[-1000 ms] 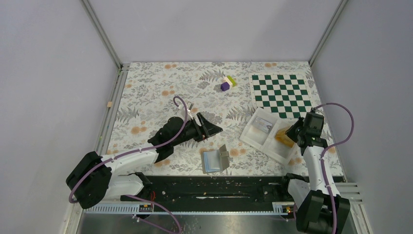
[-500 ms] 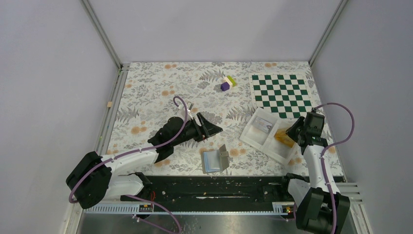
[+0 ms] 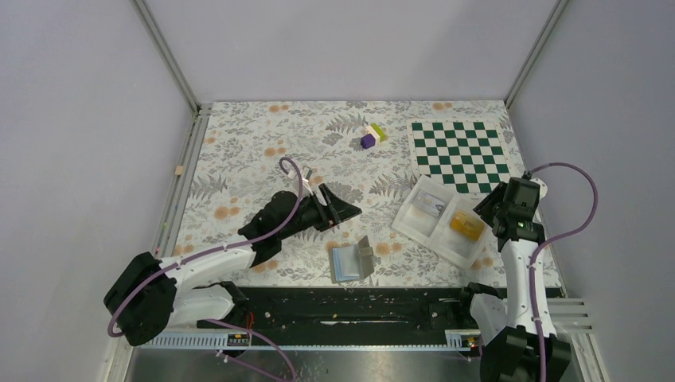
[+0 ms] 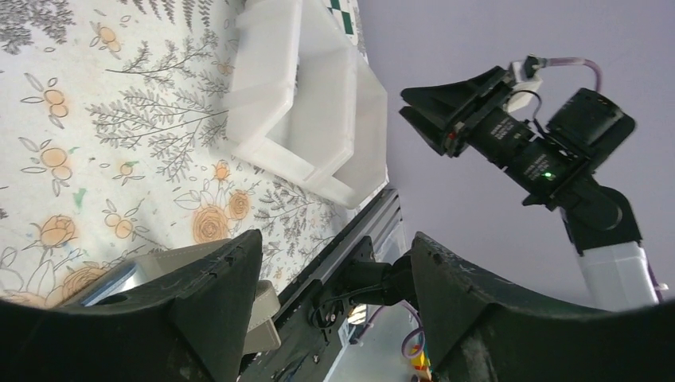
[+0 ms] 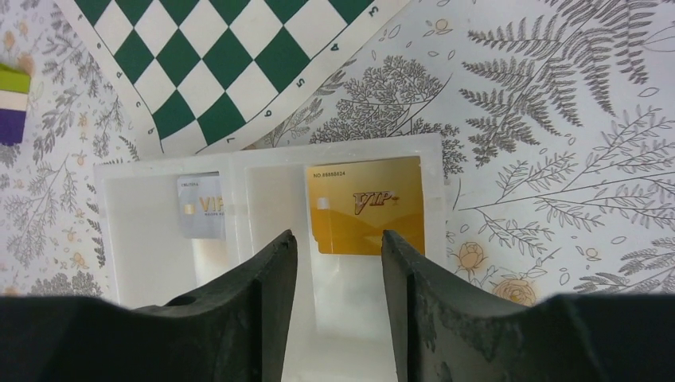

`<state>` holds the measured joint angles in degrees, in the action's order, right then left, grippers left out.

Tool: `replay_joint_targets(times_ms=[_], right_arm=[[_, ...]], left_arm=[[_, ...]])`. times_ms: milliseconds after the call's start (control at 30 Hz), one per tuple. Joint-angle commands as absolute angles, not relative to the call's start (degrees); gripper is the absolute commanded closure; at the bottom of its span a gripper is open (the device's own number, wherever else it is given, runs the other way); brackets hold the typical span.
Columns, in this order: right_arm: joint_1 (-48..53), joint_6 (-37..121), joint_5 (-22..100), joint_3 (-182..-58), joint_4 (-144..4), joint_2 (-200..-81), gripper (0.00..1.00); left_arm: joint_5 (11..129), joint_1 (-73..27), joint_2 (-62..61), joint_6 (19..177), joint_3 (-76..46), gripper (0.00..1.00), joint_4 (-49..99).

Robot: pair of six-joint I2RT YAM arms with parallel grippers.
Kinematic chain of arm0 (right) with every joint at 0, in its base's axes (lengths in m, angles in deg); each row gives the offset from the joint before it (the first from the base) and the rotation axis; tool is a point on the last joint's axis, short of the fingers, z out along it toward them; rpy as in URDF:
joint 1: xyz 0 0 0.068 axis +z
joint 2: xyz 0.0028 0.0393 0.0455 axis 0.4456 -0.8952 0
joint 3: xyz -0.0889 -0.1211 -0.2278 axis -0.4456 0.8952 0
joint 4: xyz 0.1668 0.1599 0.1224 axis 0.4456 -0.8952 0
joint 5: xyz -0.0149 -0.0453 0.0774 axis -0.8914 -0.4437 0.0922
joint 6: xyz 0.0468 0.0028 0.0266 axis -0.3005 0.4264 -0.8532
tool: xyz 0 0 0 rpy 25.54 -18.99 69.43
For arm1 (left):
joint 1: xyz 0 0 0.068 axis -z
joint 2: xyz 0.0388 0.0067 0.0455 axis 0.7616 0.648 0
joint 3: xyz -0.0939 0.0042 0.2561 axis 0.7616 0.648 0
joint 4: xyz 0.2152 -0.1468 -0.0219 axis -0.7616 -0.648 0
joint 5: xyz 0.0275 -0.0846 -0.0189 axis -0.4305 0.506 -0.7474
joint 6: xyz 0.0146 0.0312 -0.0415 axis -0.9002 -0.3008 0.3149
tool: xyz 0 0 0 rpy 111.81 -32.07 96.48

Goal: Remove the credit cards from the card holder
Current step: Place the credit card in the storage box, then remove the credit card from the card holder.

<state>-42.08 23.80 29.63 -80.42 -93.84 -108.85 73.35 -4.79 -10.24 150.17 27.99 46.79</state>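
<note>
floral cloth (image 3: 239,159), grey walls (image 3: 358,48) round. right pincer (image 5: 336,240) part spread, empty, above white tray (image 5: 147,231); gold card (image 5: 366,203) just beyond its tips. left pincer (image 4: 336,243) spread wide, empty.

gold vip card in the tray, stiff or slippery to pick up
Probably stiff: the gold card shows straight, unbent edges. Likely light, being thin. Its smooth face and the close tray walls may make it slip from a pinch.

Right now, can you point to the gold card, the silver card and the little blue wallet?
gold card (image 5: 364,205): right wrist view, middle of its face.
silver card (image 5: 200,207): right wrist view, middle of its visible face.
card holder (image 3: 345,263): top view, its light blue inner panel.
</note>
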Motion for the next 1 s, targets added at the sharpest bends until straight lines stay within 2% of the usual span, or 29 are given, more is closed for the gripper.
replay_joint_targets(times_ms=[0, 233, 333, 467, 633, 800, 900, 967], right_arm=[[-42.37, 22.94, 26.14, -85.06, -99.32, -106.89, 0.49], [-41.88, 23.06, 39.57, -89.18, -100.70, -102.19, 0.53], [-37.40, 21.01, 40.88, -89.87, -102.47, -101.32, 0.55], [-22.64, 16.66, 35.40, -88.47, -102.54, -100.21, 0.55], [-2.16, 9.13, 31.39, -85.12, -97.89, -101.01, 0.65], [19.66, 3.96, 23.78, -83.38, -90.45, -105.83, 0.69], [31.80, 4.54, 18.62, -84.09, -85.51, -112.38, 0.65], [38.66, 6.61, 14.41, -85.09, -82.65, -117.41, 0.55]], left_arm=[[71.00, -5.32, -12.32, 147.51, 27.09, 0.31, 42.93], [69.59, -8.32, -15.41, 142.29, 24.67, 0.30, 27.24], [71.23, -9.60, -17.53, 140.56, 25.74, 0.30, 23.88], [74.10, -10.10, -18.20, 138.96, 26.99, 0.31, 19.18], [78.46, -10.08, -18.81, 140.95, 31.50, 0.32, 20.81], [77.67, -10.11, -21.16, 141.83, 34.67, 0.34, 19.57], [77.25, -10.21, -22.03, 143.21, 36.21, 0.34, 18.97], [77.02, -10.52, -22.01, 143.53, 36.44, 0.33, 18.53]])
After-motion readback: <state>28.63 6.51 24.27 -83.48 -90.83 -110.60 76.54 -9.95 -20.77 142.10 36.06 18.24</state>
